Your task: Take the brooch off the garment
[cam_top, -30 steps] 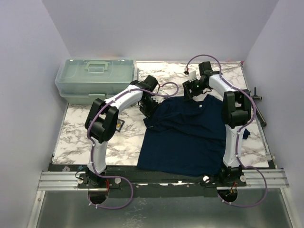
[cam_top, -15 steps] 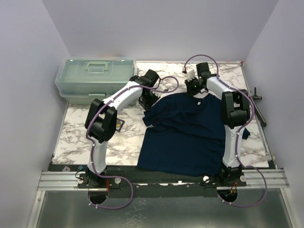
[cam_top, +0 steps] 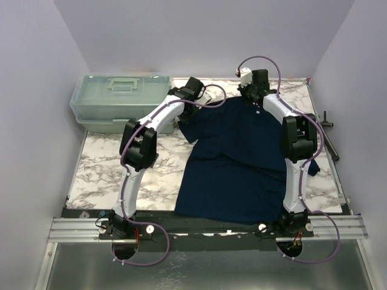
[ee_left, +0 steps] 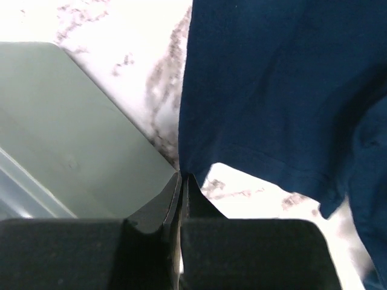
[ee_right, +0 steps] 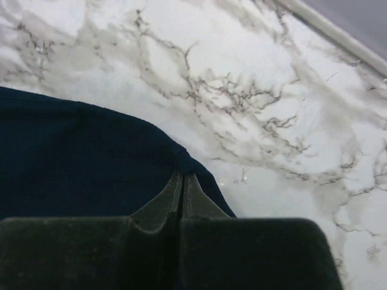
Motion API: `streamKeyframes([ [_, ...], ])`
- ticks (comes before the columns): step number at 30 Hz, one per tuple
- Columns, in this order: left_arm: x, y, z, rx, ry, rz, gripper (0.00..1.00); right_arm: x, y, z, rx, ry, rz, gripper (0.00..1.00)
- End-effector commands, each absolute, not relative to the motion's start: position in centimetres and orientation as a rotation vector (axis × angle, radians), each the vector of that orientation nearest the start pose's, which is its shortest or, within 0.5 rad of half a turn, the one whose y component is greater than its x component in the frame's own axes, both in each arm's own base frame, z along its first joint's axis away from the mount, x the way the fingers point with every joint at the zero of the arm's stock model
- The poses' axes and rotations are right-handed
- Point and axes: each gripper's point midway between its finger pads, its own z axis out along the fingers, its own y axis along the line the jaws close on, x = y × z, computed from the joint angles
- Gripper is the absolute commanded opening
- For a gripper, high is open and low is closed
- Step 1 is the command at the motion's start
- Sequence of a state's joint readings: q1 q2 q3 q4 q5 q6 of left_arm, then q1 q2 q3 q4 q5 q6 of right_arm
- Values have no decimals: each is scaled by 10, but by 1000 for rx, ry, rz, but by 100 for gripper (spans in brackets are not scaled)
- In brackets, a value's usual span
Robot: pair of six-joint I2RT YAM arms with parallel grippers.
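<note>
The garment point(cam_top: 242, 163), a dark navy T-shirt, lies spread over the marble table, its top edge drawn toward the far side. My left gripper point(cam_top: 202, 101) is shut on the shirt's far left edge; in the left wrist view its closed tips point(ee_left: 183, 176) pinch a corner of the garment point(ee_left: 284, 90) just above the table. My right gripper point(cam_top: 250, 96) is shut on the far edge near the collar; in the right wrist view the tips point(ee_right: 182, 176) hold a fold of the garment point(ee_right: 78, 157). A small white spot, likely the brooch, shows on the shirt near the collar in the top view.
A pale green translucent toolbox point(cam_top: 120, 99) stands at the far left, right beside my left gripper and also seen as the box point(ee_left: 66, 133) in the left wrist view. A black tool point(cam_top: 327, 121) lies past the table's right edge. Purple walls enclose three sides.
Both grippers moved toward the far wall, dragging the shirt's top edge with them and stretching it out. The right gripper closed on the fabric.
</note>
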State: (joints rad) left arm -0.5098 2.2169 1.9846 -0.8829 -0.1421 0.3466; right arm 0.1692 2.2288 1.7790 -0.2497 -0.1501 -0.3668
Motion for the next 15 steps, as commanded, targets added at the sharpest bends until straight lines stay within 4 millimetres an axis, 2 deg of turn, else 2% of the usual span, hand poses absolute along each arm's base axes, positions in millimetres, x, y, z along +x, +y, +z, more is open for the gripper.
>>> streamKeyframes([
  [1, 505, -195, 88, 1025, 2367, 351, 0, 615, 103, 83, -607, 2088, -34, 0],
  [10, 557, -189, 90, 978, 2259, 487, 0, 635, 96, 72, -570, 2065, -106, 1],
  [15, 580, -188, 94, 958, 2195, 568, 0, 645, 89, 73, -535, 2047, -158, 1],
])
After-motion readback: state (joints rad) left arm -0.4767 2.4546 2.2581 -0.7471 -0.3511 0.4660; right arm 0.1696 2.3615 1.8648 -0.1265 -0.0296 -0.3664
